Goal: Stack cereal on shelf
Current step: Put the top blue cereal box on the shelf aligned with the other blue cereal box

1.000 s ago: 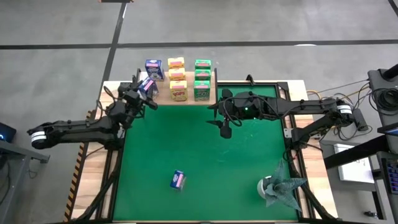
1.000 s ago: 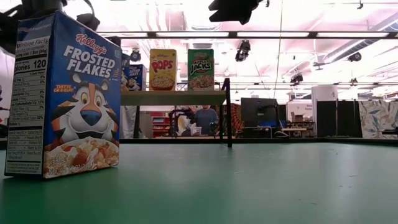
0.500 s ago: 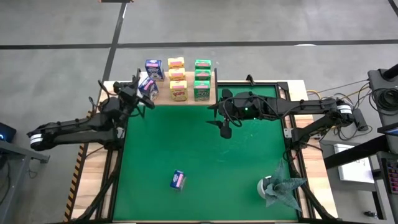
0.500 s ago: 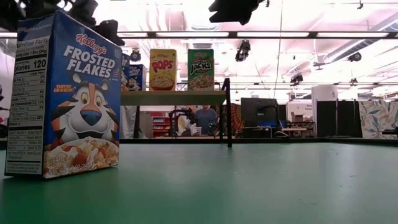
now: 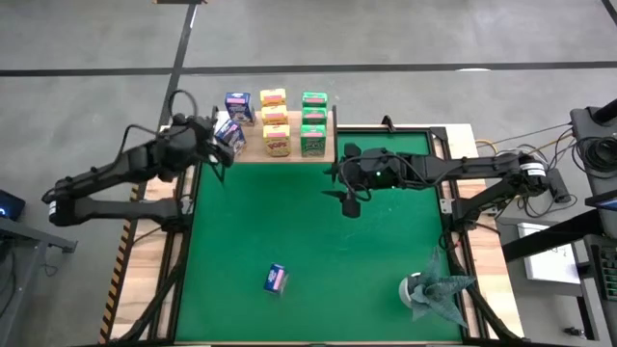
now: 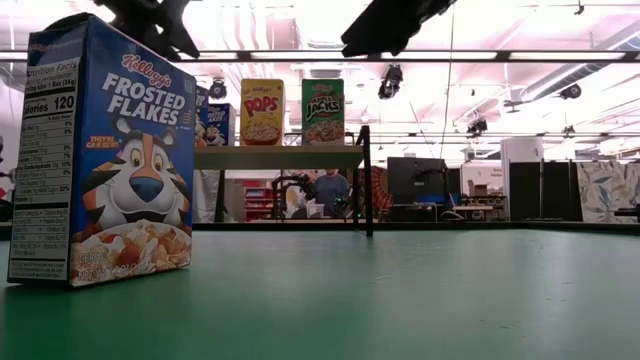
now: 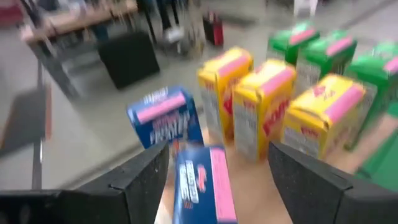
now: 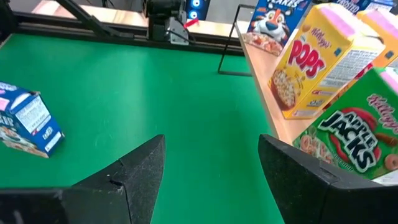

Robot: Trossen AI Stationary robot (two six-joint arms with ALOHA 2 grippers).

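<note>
Both grippers are hanging open with nothing in them, left gripper by the shelf where eight cereal boxes sit (yellows and greens in tidy rows), right gripper over the mat just off the shelf's right end.

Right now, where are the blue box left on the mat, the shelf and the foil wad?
Blue box (image 5: 276,279), high view, its top face.
Shelf (image 6: 280,157), low view, front edge.
Foil wad (image 5: 436,289), high view, crumpled middle.

Blue box on green mat
</note>
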